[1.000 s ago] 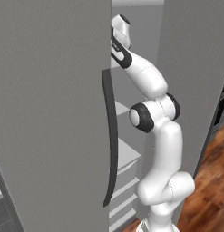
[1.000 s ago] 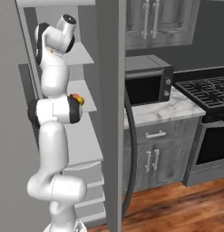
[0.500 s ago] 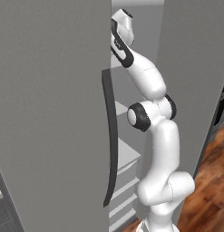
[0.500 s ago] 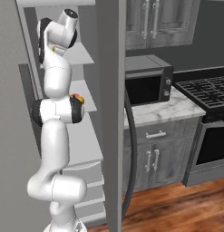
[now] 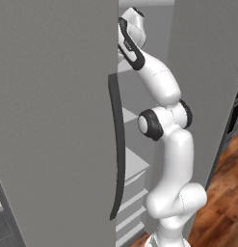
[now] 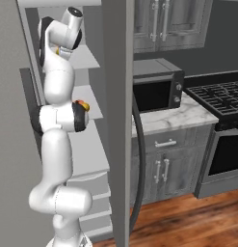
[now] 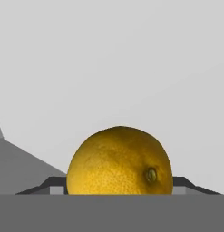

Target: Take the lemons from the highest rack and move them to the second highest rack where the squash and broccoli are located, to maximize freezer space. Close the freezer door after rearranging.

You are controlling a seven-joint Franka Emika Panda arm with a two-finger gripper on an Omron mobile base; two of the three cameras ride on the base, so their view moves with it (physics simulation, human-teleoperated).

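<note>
A yellow lemon sits low in the hand view, in front of a plain grey wall. My gripper is shut on it, with one dark fingertip on each side of the fruit. In the right base view the gripper reaches into the top of the open freezer, and a speck of yellow shows at its tip above the highest rack. An orange-yellow thing peeks out on the second highest rack behind my elbow. The squash and broccoli are hidden.
The open freezer door with its dark curved handle stands close to the arm's left. Lower shelves and drawers lie below. To the right are a microwave, a marble counter and a stove.
The hand has risen a little at the top of the freezer, and the upper arm has straightened with it. The base has not moved.
</note>
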